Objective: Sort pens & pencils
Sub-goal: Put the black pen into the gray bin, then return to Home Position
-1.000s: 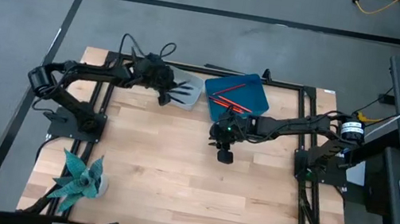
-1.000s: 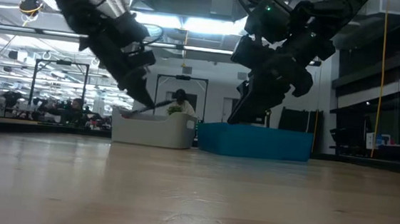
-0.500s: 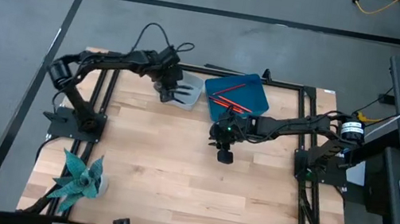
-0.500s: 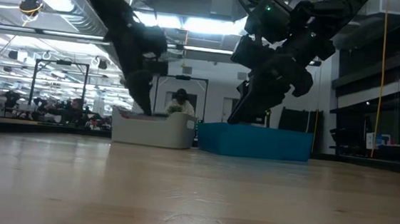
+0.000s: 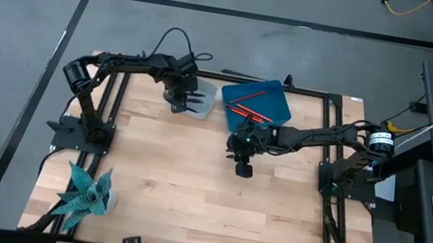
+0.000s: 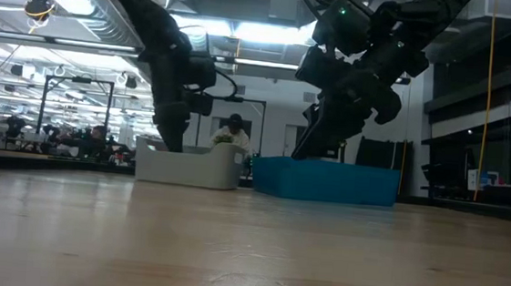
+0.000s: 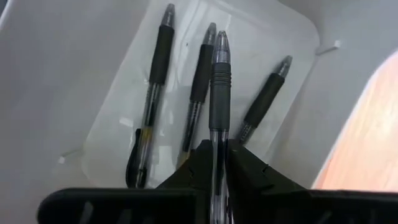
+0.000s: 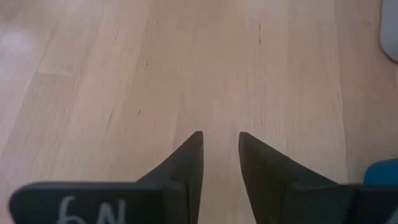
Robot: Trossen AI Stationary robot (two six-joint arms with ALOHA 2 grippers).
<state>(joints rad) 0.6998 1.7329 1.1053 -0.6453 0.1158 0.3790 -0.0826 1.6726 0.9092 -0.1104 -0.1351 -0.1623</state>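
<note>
The left gripper (image 7: 217, 163) hangs over the white tray (image 5: 205, 102) at the table's (image 5: 189, 187) far edge, its fingers closed on a pen (image 7: 218, 93) that points down into the tray. Three more pens (image 7: 200, 87) already lie on the tray floor beneath it, side by side, with the held one directly above the middle of them. The risk is in the release: let go from this height and tilt, the pen may land tip-first, bounce off the ones below, or roll against the tray wall and tip out onto the table. If the gripper goes lower first, its fingers could knock the lying pens askew or shove the light tray. The right gripper (image 8: 219, 158) waits above bare wood beside the blue tray (image 5: 277, 96), slightly open and holding nothing. Red pencils (image 5: 245, 109) lie in that tray, so the sort looks nearly finished.
</note>
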